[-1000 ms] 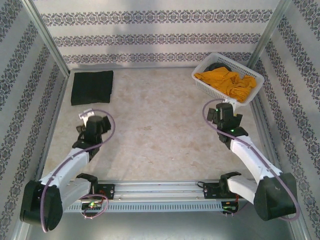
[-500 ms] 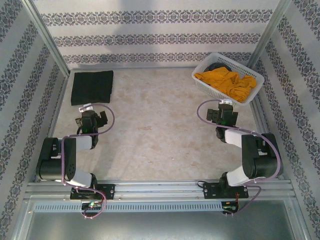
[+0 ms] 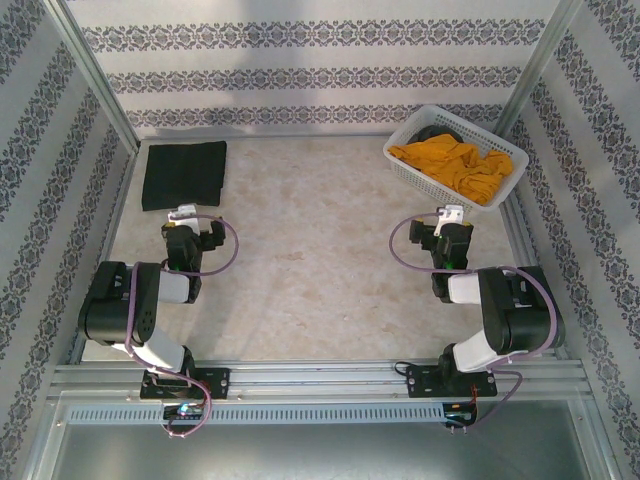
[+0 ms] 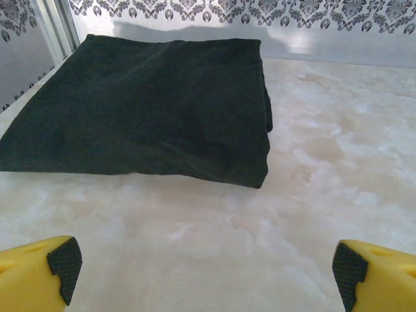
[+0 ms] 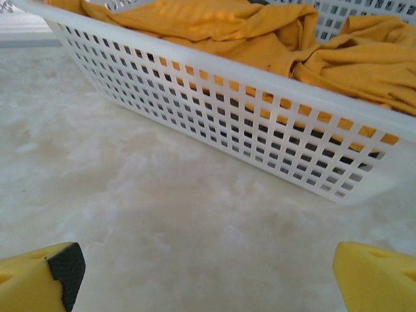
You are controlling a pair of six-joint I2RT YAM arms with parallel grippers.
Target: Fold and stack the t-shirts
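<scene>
Because the crumpled mustard-orange cloth t-shirt lies bunched in the white plastic lattice basket at the far right corner of the marbled surface, a shallow pinch could snag the rim and drag the basket, or lift only a sleeve. The folded plain black t-shirt rests at the far left corner. The left gripper and right gripper both stand fully spread, empty, touching nothing.
</scene>
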